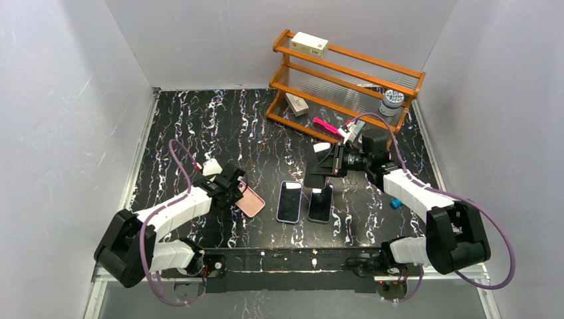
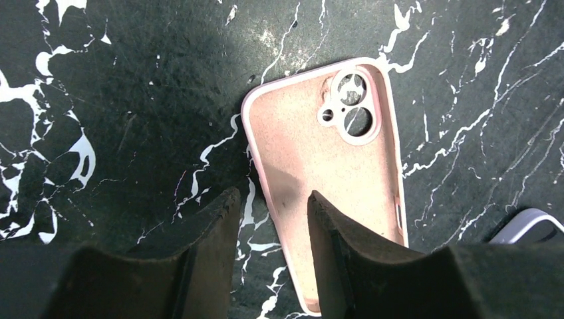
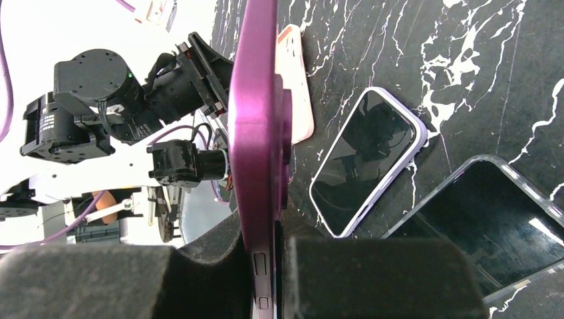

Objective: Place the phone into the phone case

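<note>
A pink phone case (image 1: pixel 251 201) lies open side up on the black marbled table, its camera cut-out pointing away in the left wrist view (image 2: pixel 332 159). My left gripper (image 1: pixel 238 189) is low over its near left rim. The jaws are open and straddle that rim (image 2: pixel 269 199), one finger over the case's inside, the other outside it. My right gripper (image 1: pixel 330 163) is shut on a purple phone (image 3: pixel 256 100), held edge-on above the table's middle (image 1: pixel 316 178).
Two more phones lie side by side at the centre front: one with a lilac rim (image 1: pixel 289 201), one in a clear case (image 1: pixel 320 203). A wooden shelf (image 1: pixel 346 73) with a box (image 1: pixel 310 44) and a jar (image 1: pixel 392 101) stands back right. A small blue object (image 1: pixel 396 203) lies right.
</note>
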Action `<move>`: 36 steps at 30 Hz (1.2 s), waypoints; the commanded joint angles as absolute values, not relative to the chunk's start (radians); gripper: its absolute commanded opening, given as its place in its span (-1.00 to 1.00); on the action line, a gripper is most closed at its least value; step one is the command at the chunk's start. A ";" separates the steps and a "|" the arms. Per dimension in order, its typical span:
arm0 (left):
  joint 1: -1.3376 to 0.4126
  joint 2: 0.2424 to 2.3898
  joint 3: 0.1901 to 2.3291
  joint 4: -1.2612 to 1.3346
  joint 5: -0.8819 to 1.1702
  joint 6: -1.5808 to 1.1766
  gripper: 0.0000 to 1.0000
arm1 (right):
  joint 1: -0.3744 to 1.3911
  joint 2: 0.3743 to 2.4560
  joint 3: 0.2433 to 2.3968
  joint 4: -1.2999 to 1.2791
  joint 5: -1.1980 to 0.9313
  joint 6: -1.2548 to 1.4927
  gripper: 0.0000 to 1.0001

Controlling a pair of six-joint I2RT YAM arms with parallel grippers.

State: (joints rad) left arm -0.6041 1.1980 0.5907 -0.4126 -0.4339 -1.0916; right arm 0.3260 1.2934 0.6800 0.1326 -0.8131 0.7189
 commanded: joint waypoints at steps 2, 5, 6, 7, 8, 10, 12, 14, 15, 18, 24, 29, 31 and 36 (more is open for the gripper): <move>-0.600 1.228 0.590 -0.371 -0.477 -1.091 -0.26 | 0.352 1.280 0.728 0.202 -0.810 0.729 -0.88; -0.600 1.225 0.580 -0.363 -0.456 -1.091 -0.30 | 0.366 1.279 0.725 0.213 -0.806 0.737 -0.88; -0.600 1.228 0.579 -0.370 -0.456 -1.088 -0.31 | 0.370 1.278 0.723 0.213 -0.802 0.735 -0.88; -0.600 1.232 0.581 -0.376 -0.459 -1.087 -0.31 | 0.375 1.275 0.722 0.215 -0.796 0.735 -0.89; -0.600 1.235 0.581 -0.378 -0.461 -1.086 -0.34 | 0.377 1.274 0.720 0.218 -0.793 0.734 -0.89; -0.600 1.243 0.581 -0.381 -0.452 -1.084 -0.40 | 0.383 1.279 0.715 0.226 -0.792 0.737 -0.88; -0.600 1.252 0.578 -0.386 -0.429 -1.086 -0.42 | 0.388 1.285 0.711 0.235 -0.794 0.745 -0.88; -0.600 1.254 0.565 -0.387 -0.399 -1.089 -0.43 | 0.392 1.288 0.709 0.243 -0.791 0.751 -0.88; -0.601 1.250 0.557 -0.387 -0.389 -1.091 -0.42 | 0.394 1.288 0.709 0.242 -0.784 0.752 -0.89; -0.601 1.229 0.519 -0.386 -0.388 -1.110 -0.41 | 0.407 1.288 0.710 0.243 -0.759 0.751 -0.89; -0.601 1.220 0.523 -0.367 -0.375 -1.072 -0.73 | 0.436 1.305 0.725 0.252 -0.742 0.759 -0.90; -0.601 1.238 0.563 -0.301 -0.283 -0.874 -0.97 | 0.487 1.324 0.732 0.255 -0.720 0.786 -0.91; -0.601 1.244 0.568 -0.288 -0.247 -0.824 -1.00 | 0.525 1.341 0.739 0.278 -0.701 0.807 -0.91; -0.601 1.247 0.572 -0.244 -0.168 -0.706 -0.99 | 0.641 1.445 0.819 0.286 -0.660 0.819 -0.95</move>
State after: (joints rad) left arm -0.5972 1.2369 0.5537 -0.2554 -0.2687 -0.8478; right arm 0.5648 1.3880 0.7132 0.1982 -0.6876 0.7944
